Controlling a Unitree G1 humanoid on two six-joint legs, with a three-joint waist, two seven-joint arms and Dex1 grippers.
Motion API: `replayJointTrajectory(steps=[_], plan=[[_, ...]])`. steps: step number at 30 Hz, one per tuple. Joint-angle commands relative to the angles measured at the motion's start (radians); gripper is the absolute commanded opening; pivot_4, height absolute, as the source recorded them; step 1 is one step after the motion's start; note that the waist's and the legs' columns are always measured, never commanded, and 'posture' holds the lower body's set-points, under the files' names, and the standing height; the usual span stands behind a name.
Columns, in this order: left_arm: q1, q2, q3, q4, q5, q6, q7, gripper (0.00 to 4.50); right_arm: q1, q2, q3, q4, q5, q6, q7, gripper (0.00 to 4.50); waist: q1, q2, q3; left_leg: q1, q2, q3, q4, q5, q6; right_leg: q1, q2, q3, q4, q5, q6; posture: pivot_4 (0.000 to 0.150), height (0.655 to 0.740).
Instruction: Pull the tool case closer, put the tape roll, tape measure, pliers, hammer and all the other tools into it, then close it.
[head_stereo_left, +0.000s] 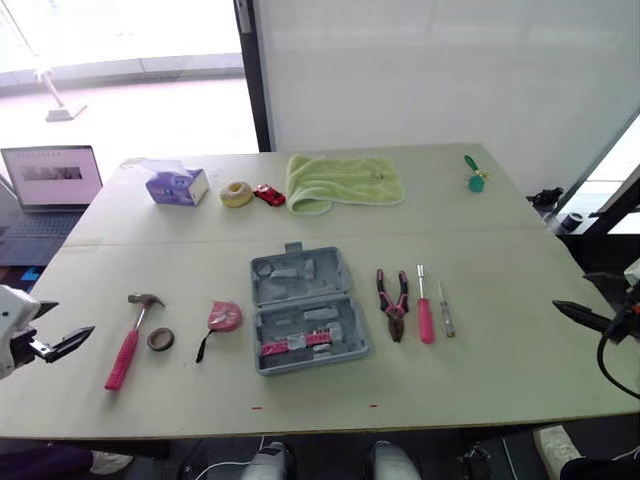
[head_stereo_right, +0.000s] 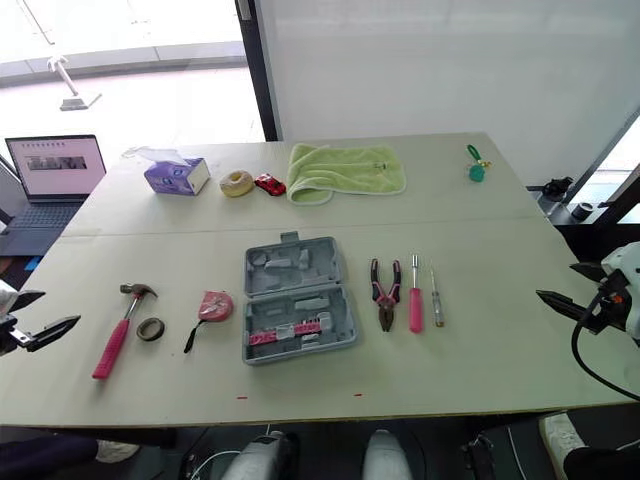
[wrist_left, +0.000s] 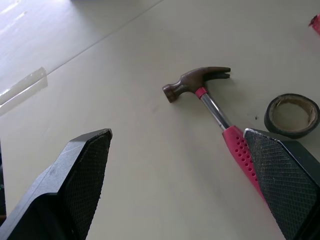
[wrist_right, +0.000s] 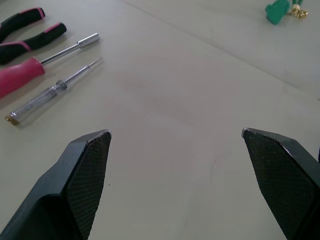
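Observation:
An open grey tool case (head_stereo_left: 305, 308) lies mid-table with pink bits in its near half. To its left lie a pink tape measure (head_stereo_left: 223, 317), a black tape roll (head_stereo_left: 160, 339) and a pink-handled hammer (head_stereo_left: 130, 338). To its right lie pliers (head_stereo_left: 393, 303), a pink-handled nut driver (head_stereo_left: 425, 308) and a thin tester screwdriver (head_stereo_left: 445, 310). My left gripper (head_stereo_left: 68, 341) hovers open at the table's left edge, left of the hammer (wrist_left: 210, 102). My right gripper (head_stereo_left: 583, 316) is open at the right edge, apart from the screwdrivers (wrist_right: 47, 62).
At the table's far side sit a purple tissue box (head_stereo_left: 177, 186), a tape ring (head_stereo_left: 236, 193), a red toy car (head_stereo_left: 269, 194), a green towel (head_stereo_left: 342, 181) and a green keyring (head_stereo_left: 475, 177). A laptop (head_stereo_left: 50, 180) stands off the left edge.

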Motion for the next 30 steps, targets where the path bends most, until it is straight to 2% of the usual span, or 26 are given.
replayJointTrajectory(steps=[1, 12, 15, 18, 20, 24, 26, 30], plan=[[0.000, 0.049, -0.003, -0.021, -0.003, -0.004, -0.057, 4.44, -0.037, 0.002, -0.011, -0.031, 0.027, 0.006, 0.014, 4.50, -0.003, 0.000, 0.000, 0.000, 0.000, 0.000, 0.000, 0.000, 0.000, 0.000, 0.000, 0.000, 0.000, 0.000, 0.000, 0.150, 0.7400], [-0.088, 0.039, -0.027, 0.043, 0.007, -0.026, -0.032, 4.44, -0.101, 0.030, 0.046, -0.025, 0.012, 0.008, 0.023, 4.50, -0.007, 0.000, 0.000, 0.000, 0.000, 0.000, 0.000, 0.000, 0.000, 0.000, 0.000, 0.000, 0.000, 0.000, 0.000, 0.150, 0.7400], [-0.094, 0.041, -0.032, 0.016, 0.000, 0.014, -0.032, 4.44, -0.097, 0.023, 0.060, -0.072, 0.053, 0.127, 0.064, 4.50, -0.011, 0.000, 0.000, 0.000, 0.000, 0.000, 0.000, 0.000, 0.000, 0.000, 0.000, 0.000, 0.001, 0.000, 0.000, 0.150, 0.7400], [-0.117, 0.035, -0.027, -0.178, -0.093, 0.206, -0.056, 4.44, -0.102, 0.006, 0.098, -0.254, 0.131, 0.348, 0.121, 4.50, -0.015, 0.000, 0.000, 0.000, 0.000, -0.001, 0.001, 0.000, 0.000, 0.000, 0.000, 0.000, 0.002, 0.000, 0.000, 0.150, 0.7400], [-0.118, 0.040, -0.062, -0.308, -0.108, 0.274, -0.084, 4.44, -0.134, 0.006, 0.148, -0.344, 0.113, 0.406, 0.108, 4.50, -0.016, 0.000, 0.000, -0.001, 0.000, -0.002, 0.002, 0.000, 0.000, -0.001, 0.000, 0.000, 0.003, 0.000, 0.000, 0.150, 0.7400], [-0.143, 0.016, -0.135, -0.547, -0.133, 0.414, -0.060, 4.44, -0.179, 0.020, 0.303, -0.420, -0.042, 0.344, 0.068, 4.50, -0.015, 0.000, 0.000, -0.001, 0.000, -0.001, 0.001, 0.000, 0.000, -0.001, 0.000, 0.000, 0.003, 0.000, 0.000, 0.150, 0.7400], [-0.163, -0.003, -0.179, -0.653, -0.151, 0.483, -0.041, 4.44, -0.238, 0.070, 0.354, -0.452, -0.054, 0.368, 0.043, 4.50, -0.016, 0.000, 0.000, -0.002, 0.000, -0.001, 0.001, 0.000, 0.000, -0.002, 0.000, 0.000, 0.003, 0.000, 0.000, 0.150, 0.7400], [-0.197, -0.052, -0.322, -0.769, -0.099, 0.558, 0.000, 4.44, -0.368, 0.178, 0.500, -0.445, -0.165, 0.315, 0.018, 4.50, -0.020, 0.000, 0.000, -0.002, 0.000, 0.001, 0.002, 0.000, 0.000, -0.005, 0.000, 0.003, 0.005, 0.001, 0.000, 0.150, 0.7400]])
